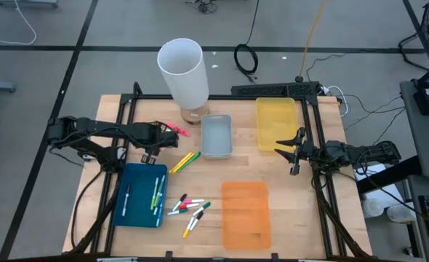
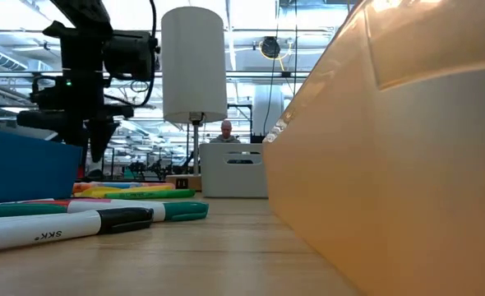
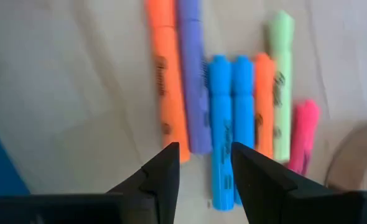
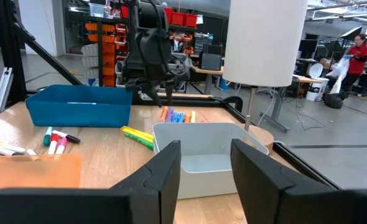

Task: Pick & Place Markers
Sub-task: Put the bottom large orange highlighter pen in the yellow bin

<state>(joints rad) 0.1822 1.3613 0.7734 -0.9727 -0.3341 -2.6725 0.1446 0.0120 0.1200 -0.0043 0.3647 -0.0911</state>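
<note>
A row of markers (image 3: pixel 221 93) lies side by side on the wooden table: orange, purple, two blue, orange, green and pink. My left gripper (image 3: pixel 205 152) hangs above them, pointing steeply down, open, its fingers standing over the blue pair without touching. From above, only the row's pink end (image 1: pixel 178 129) shows past my left gripper (image 1: pixel 163 134). More markers lie in the blue tray (image 1: pixel 127 211), and yellow and green ones (image 1: pixel 185 160) and white-bodied ones (image 1: pixel 189 207) lie on the table. My right gripper (image 1: pixel 291 149) waits open at the table's right.
A tall white cylinder (image 1: pixel 182 69) stands at the far edge. A grey tray (image 1: pixel 216 145), a yellow tray (image 1: pixel 275 122) and an orange tray (image 1: pixel 245 212) sit mid-table and right. Black frame rails (image 1: pixel 127 109) border the table.
</note>
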